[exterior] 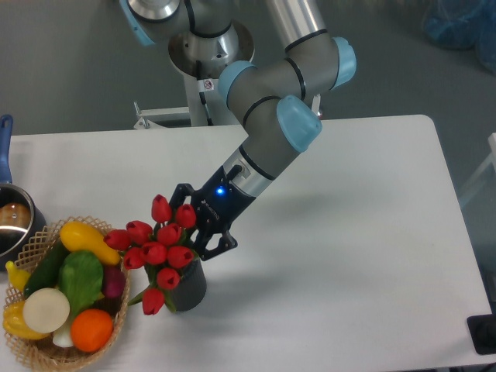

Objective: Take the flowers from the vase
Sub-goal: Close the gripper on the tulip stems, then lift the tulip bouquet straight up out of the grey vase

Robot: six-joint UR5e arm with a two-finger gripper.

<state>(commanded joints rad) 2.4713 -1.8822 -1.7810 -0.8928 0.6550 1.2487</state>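
Bright even light, soft shadows, sharp focus.

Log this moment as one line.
gripper: at flowers, closure unclear | flowers: in vase | phase: grasping

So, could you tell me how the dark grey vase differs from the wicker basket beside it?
The short dark grey cylindrical vase is smooth and narrow; the tan wicker basket is woven, wide and shallow. The vase holds the red tulip bunch, while the basket holds mixed produce. Both stand on the white table.
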